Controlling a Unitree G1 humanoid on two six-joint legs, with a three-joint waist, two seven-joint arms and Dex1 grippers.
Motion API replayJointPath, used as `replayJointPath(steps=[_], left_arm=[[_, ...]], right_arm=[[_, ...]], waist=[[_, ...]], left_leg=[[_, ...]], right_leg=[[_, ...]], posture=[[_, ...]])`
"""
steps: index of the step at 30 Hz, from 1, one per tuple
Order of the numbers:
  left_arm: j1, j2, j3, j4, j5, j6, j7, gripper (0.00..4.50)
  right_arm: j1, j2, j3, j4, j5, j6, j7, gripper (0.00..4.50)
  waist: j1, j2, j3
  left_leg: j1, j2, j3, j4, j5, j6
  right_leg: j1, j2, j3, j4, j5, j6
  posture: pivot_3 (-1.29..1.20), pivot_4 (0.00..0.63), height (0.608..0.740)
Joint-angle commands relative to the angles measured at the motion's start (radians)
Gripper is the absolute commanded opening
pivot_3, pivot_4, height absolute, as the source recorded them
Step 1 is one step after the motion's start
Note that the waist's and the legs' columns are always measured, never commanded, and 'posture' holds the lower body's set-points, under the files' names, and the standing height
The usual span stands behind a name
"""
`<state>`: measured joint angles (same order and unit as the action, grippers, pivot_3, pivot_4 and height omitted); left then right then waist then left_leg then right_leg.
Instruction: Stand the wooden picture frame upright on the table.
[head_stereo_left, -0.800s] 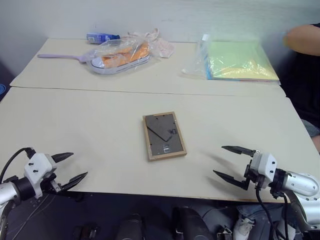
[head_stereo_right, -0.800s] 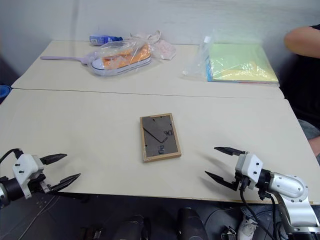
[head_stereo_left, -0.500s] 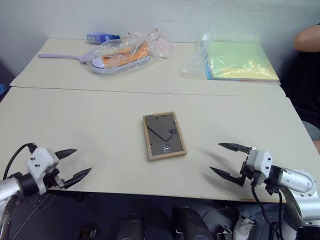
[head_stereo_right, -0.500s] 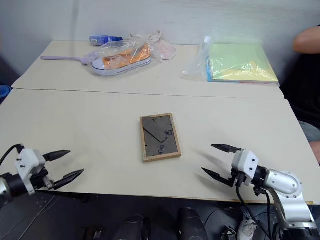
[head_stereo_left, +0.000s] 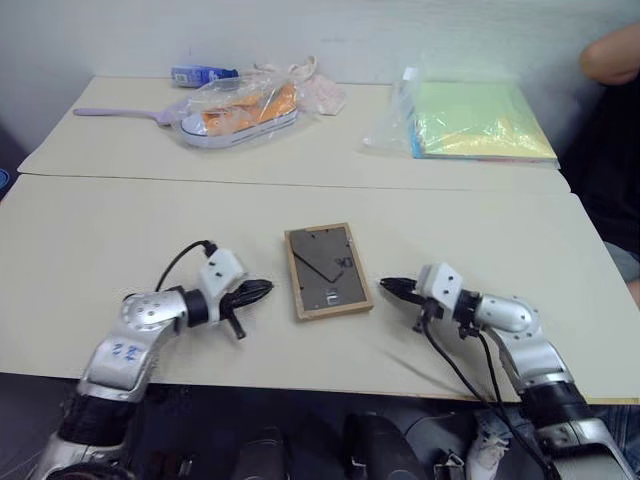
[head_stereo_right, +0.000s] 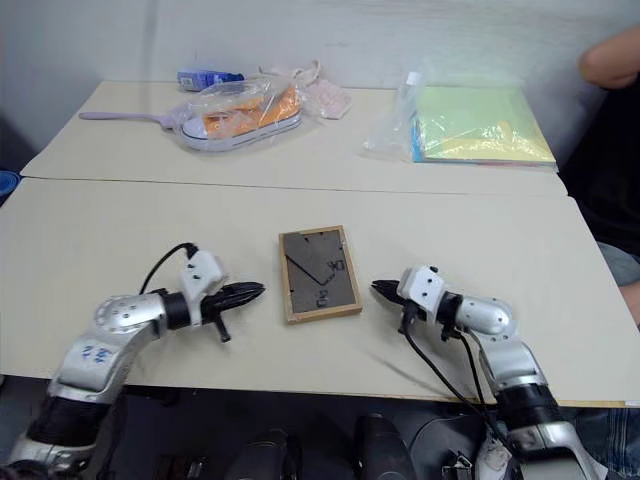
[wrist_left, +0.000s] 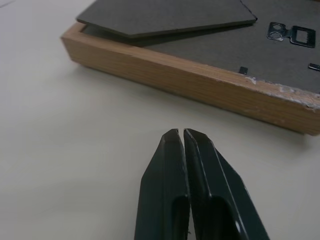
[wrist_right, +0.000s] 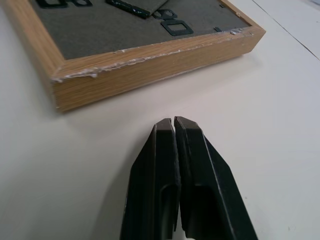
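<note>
With the wooden picture frame (head_stereo_left: 329, 271) lying back-up mid-table (head_stereo_left: 150, 230), my left gripper (head_stereo_left: 262, 290) at its nine o'clock and right gripper (head_stereo_left: 388, 287) at three, both pinched shut and empty, uneven squeezing could skid it sideways instead of lifting it.

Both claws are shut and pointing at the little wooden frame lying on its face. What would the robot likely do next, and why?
Probably nudge both shut grippers inward until they touch the wooden picture frame. It lies back up on the table, the left gripper and right gripper flank its sides with gaps left.
</note>
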<state>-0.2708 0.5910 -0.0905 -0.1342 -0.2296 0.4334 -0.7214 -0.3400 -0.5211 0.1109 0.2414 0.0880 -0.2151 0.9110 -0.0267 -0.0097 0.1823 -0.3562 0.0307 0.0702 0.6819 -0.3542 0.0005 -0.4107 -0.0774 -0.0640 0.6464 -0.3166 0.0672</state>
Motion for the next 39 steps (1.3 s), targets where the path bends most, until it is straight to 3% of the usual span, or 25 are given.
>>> replayJointPath(steps=[1, 8, 14, 17, 19, 22, 25, 27, 34, 39], left_arm=[[-0.055, -0.035, -0.042, 0.026, 0.037, 0.016, 0.023, 0.33], [-0.091, -0.076, -0.038, 0.056, 0.045, 0.037, 0.039, 0.33], [-0.037, -0.01, 0.031, 0.01, 0.0, 0.122, 0.007, 0.33], [-0.031, 0.05, 0.139, -0.035, -0.178, 0.434, -0.044, 0.87], [-0.061, 0.121, 0.174, -0.054, -0.344, 0.756, -0.115, 1.48], [-0.147, 0.127, 0.221, -0.023, -0.456, 1.029, -0.1, 2.44], [-0.258, 0.134, 0.169, 0.085, -0.564, 1.181, -0.034, 3.4], [-0.324, 0.07, 0.17, 0.182, -0.61, 1.181, 0.059, 3.99], [-0.439, -0.06, 0.108, 0.324, -0.723, 1.181, 0.266, 3.99], [-0.483, -0.146, 0.127, 0.409, -0.763, 1.181, 0.375, 3.99]], right_arm=[[0.009, 0.016, 0.026, -0.06, 0.001, 0.001, 0.006, 0.0], [0.077, 0.013, 0.054, -0.243, 0.004, 0.116, -0.005, 0.0], [0.115, -0.019, 0.023, -0.303, -0.006, 0.184, -0.025, 0.0], [0.119, -0.06, 0.011, -0.328, -0.002, 0.201, -0.007, 0.0], [0.12, -0.086, 0.016, -0.358, 0.002, 0.223, 0.007, 0.0], [0.118, -0.099, 0.03, -0.396, 0.005, 0.26, 0.01, 0.0], [0.112, -0.098, 0.045, -0.421, -0.004, 0.292, 0.005, 0.0], [0.104, -0.095, 0.052, -0.432, -0.012, 0.313, -0.003, 0.0], [0.085, -0.088, 0.077, -0.45, -0.025, 0.343, -0.014, 0.0], [0.079, -0.08, 0.089, -0.452, -0.036, 0.344, -0.02, 0.0]], waist=[[0.001, 0.0, 0.0], [0.002, 0.0, 0.0], [-0.003, 0.0, 0.0], [-0.003, 0.0, 0.0], [-0.002, 0.0, 0.0], [0.0, 0.0, 0.0], [0.011, -0.001, 0.0], [0.016, -0.001, 0.0], [0.027, -0.001, 0.0], [0.029, -0.002, -0.001]], left_leg=[[0.0, 0.0, 0.0, 0.0, 0.0, 0.0], [0.0, 0.0, 0.0, 0.001, 0.0, 0.0], [0.0, 0.0, 0.0, 0.001, 0.0, 0.0], [0.001, 0.0, 0.0, 0.0, 0.0, 0.0], [0.001, 0.0, -0.001, 0.0, 0.0, 0.0], [0.001, 0.0, -0.001, 0.0, 0.0, 0.0], [-0.001, -0.001, -0.003, 0.001, 0.0, 0.0], [-0.001, -0.002, -0.003, 0.001, 0.0, 0.0], [-0.001, -0.002, -0.003, 0.002, 0.0, 0.0], [0.0, -0.003, -0.003, 0.003, 0.0, 0.0]], right_leg=[[0.0, 0.0, 0.0, 0.0, 0.0, 0.0], [0.0, 0.0, 0.0, 0.0, 0.0, 0.0], [0.0, 0.0, 0.0, 0.001, 0.0, 0.0], [0.0, 0.0, 0.001, 0.001, 0.0, 0.0], [0.0, 0.0, 0.001, 0.001, 0.0, 0.0], [0.001, 0.0, 0.001, 0.001, 0.0, 0.0], [0.001, 0.0, 0.0, 0.001, 0.0, 0.0], [0.001, -0.001, 0.0, 0.0, 0.0, 0.0], [0.001, -0.001, 0.0, 0.0, 0.0, 0.0], [0.002, -0.001, 0.0, 0.0, 0.0, 0.0]], posture=[[0.0, 0.15, 0.74], [0.0, 0.15, 0.74], [0.0, 0.15, 0.74], [0.0, 0.15, 0.74], [0.0, 0.15, 0.74], [0.0, 0.15, 0.74], [0.0, 0.15, 0.74], [0.0, 0.15, 0.74], [0.0, 0.15, 0.74], [0.0, 0.15, 0.74]])
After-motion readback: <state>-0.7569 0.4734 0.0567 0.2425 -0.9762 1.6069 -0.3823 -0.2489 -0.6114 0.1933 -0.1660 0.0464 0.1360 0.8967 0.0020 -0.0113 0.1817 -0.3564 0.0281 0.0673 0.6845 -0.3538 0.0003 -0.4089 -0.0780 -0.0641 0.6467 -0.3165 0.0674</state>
